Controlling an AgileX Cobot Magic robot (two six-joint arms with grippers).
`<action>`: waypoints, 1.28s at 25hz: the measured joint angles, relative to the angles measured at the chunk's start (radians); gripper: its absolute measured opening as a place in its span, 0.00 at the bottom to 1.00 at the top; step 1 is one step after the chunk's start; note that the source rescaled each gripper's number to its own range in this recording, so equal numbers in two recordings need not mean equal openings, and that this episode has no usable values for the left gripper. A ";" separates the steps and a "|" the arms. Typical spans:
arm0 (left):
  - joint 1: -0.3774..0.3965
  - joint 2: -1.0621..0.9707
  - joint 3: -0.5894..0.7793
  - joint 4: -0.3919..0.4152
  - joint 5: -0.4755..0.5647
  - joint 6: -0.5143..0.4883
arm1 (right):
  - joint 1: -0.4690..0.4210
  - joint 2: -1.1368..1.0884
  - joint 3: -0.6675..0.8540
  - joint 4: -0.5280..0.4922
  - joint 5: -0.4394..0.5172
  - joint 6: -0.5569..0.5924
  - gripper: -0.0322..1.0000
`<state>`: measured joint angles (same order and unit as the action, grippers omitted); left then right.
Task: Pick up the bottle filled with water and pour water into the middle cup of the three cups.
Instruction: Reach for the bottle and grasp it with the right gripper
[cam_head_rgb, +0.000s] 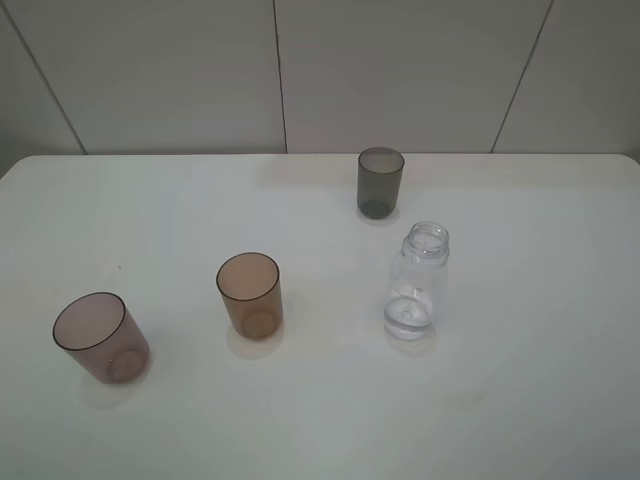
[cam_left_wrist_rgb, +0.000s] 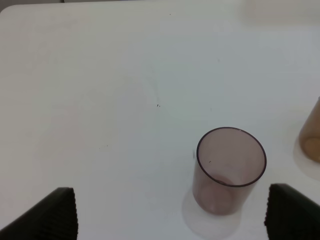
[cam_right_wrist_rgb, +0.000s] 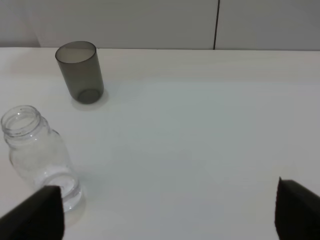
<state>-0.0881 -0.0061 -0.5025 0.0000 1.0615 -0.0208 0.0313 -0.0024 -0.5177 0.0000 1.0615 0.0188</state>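
Bottle (cam_head_rgb: 417, 285): clear plastic, rounded shoulders, wide threaded neck. It stands upright right of centre with its long axis vertical and its mouth up.
Middle cup (cam_head_rgb: 250, 294): amber see-through tumbler, upright, well apart on the bottle's left.
Pink cup (cam_head_rgb: 100, 337): front left.
Grey cup (cam_head_rgb: 380, 182): behind the bottle, near the far edge.
Table (cam_head_rgb: 530, 400): smooth and white, with open surface right of the bottle.
Left gripper (cam_left_wrist_rgb: 172, 215): jaws spread wide, holding nothing.
Right gripper (cam_right_wrist_rgb: 170, 212): jaws spread wide, holding nothing.
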 joint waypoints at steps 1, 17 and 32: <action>0.000 0.000 0.000 0.000 0.000 0.000 | 0.000 0.000 0.000 0.000 0.000 0.000 0.87; 0.000 0.000 0.000 0.000 0.000 0.000 | 0.000 0.000 0.000 0.000 0.000 0.000 0.87; 0.000 0.000 0.000 0.000 0.000 0.000 | 0.000 0.000 0.000 0.000 0.000 0.000 0.87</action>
<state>-0.0881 -0.0061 -0.5025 0.0000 1.0615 -0.0208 0.0313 -0.0024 -0.5177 0.0000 1.0615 0.0188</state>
